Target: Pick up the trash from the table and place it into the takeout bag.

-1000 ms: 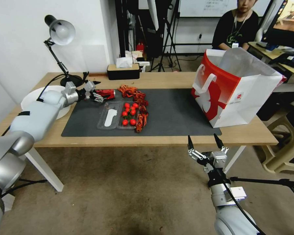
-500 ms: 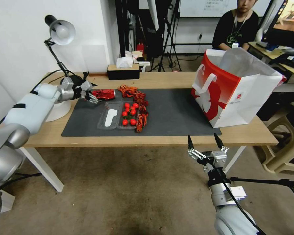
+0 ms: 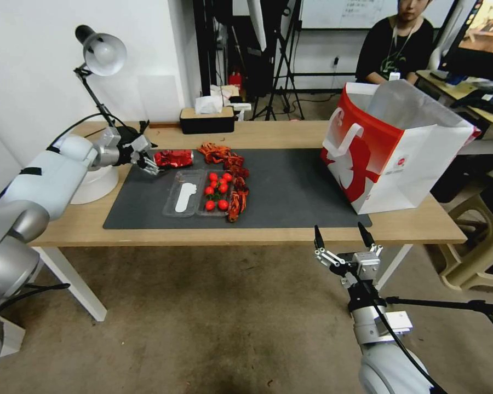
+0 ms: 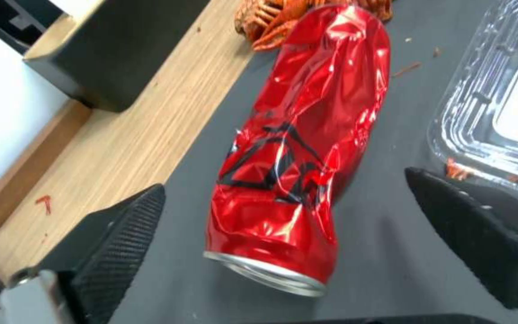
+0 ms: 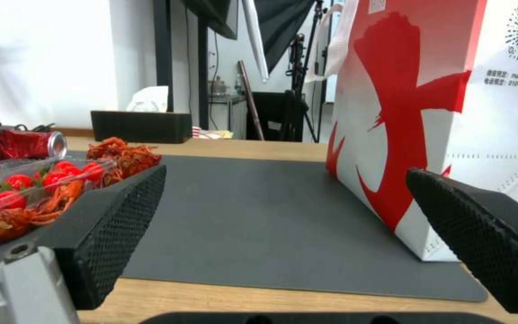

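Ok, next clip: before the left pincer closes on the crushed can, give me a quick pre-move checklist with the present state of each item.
1. Left pincer open: ok, fingers spread on either side of the crushed can.
2. Can between the fingers: ok, though only its near end sits in the gap in the left wrist view.
3. Can free to lift: ok, it lies on its side on the mat, nothing on top.
4. Clearance from the clear tray: cannot tell, one finger sits close to its rim.
5. Takeout bag ready: ok, upright and open at the top.
6. Right pincer out of the way: ok, open, just off the table's front edge.
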Robot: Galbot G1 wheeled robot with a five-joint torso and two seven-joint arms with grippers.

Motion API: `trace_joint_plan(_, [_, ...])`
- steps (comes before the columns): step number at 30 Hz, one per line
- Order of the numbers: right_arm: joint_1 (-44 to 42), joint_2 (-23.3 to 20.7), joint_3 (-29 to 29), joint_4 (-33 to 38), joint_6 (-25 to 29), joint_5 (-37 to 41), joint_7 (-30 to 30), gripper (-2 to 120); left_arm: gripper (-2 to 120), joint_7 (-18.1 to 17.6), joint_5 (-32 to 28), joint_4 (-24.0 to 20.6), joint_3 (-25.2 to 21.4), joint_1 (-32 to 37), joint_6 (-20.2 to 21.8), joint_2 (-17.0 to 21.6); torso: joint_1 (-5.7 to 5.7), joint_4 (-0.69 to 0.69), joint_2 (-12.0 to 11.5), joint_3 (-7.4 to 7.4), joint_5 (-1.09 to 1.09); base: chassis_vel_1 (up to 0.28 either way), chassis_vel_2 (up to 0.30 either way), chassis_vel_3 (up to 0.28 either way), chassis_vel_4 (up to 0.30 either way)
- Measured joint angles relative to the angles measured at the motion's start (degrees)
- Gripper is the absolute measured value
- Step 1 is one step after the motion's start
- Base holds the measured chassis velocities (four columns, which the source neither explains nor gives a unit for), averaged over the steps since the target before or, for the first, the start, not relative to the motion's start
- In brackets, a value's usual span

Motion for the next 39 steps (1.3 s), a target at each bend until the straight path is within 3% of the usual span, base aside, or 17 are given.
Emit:
trace_joint_plan(2, [0.1, -0.1, 0.0, 0.0, 0.0, 0.1, 0.0, 100, 90, 0.1, 0.5, 0.9, 0.0, -0.2, 0.0, -0.2, 0.00, 0.00, 0.0, 0.00, 0.01, 0.000, 0.000, 0.000, 0.000])
trace_joint_plan(8, [0.4, -0.2, -0.1, -0.3, 0.0, 0.7, 0.0, 100, 82, 0.2, 0.8, 1.4, 0.0, -0.2, 0.1, -0.2, 0.00, 0.02, 0.0, 0.00, 0.01, 0.000, 0.000, 0.000, 0.000])
trace_joint_plan(18, [1.0, -0.2, -0.3, -0.8, 0.0, 0.9, -0.1, 100, 48, 0.2, 0.8, 1.5, 0.0, 0.0, 0.1, -0.3, 0.00, 0.01, 0.0, -0.02, 0.02, 0.000, 0.000, 0.000, 0.000])
trace_joint_plan(32, [1.1, -0.3, -0.3, -0.9, 0.0, 0.9, -0.2, 100, 47, 0.2, 0.5, -0.3, -1.6, 1.1, -0.4, 0.2, -0.01, 0.01, 0.0, 0.00, -0.03, 0.000, 0.000, 0.000, 0.000])
trace_joint_plan(39, [1.4, -0.4, -0.4, -0.9, -0.4, 0.9, -0.2, 100, 47, 0.9, -7.0, -6.6, -4.5, 1.3, -0.9, 0.9, -0.01, 0.00, 0.0, 0.01, 0.00, 0.000, 0.000, 0.000, 0.000])
